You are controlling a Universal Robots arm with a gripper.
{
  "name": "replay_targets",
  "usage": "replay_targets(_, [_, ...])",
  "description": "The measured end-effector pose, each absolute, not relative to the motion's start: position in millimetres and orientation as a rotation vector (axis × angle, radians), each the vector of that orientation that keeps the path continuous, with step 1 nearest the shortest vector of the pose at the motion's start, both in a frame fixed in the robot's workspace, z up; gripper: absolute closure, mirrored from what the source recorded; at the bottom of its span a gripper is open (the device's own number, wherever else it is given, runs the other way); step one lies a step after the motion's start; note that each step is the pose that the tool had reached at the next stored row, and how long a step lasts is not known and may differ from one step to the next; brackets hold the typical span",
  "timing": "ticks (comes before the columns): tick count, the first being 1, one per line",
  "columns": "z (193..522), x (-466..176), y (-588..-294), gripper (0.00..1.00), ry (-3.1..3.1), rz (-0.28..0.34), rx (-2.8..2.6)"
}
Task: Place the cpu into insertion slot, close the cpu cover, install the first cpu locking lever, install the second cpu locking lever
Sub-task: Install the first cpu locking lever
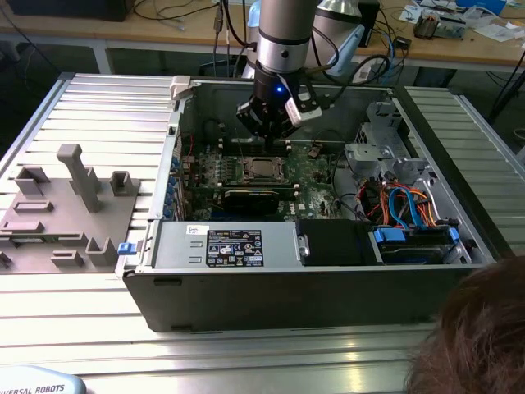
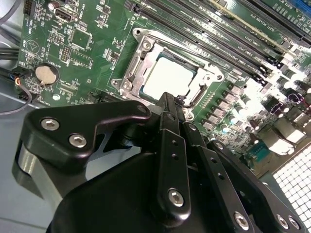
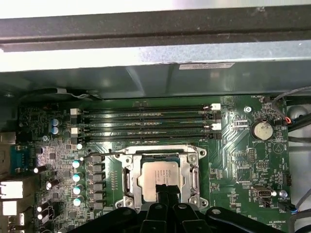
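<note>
the tool (image 2: 167,98) is seen in the second wrist view with its two black fingers pressed together, and nothing can be seen pinched between them. its tip is held low over one edge of the socket, and whether anything is touched cannot be told. harm could be done from here if the tip is pushed down too hard or a bit off line: the shiny top of the cpu (image 2: 166,78) could be scratched, the thin cpu cover (image 2: 137,62) could be bent, or small parts on the green board (image 2: 87,58) could be knocked loose. the cpu is laid flat in the socket, just beside the tip, and the cpu cover looks to be lying down around it. in the exterior view the socket is found right under the tool, inside the open case (image 1: 328,287).
</note>
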State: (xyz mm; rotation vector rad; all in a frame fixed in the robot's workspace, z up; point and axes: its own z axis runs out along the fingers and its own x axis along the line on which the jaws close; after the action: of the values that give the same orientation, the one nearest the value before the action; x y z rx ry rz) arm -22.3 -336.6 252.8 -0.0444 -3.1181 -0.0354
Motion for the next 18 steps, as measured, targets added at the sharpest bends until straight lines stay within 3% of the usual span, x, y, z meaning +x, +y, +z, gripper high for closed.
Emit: replay_targets(18, [252.8, -22.3, -336.6, 0.89, -3.117, -0.034, 0.044])
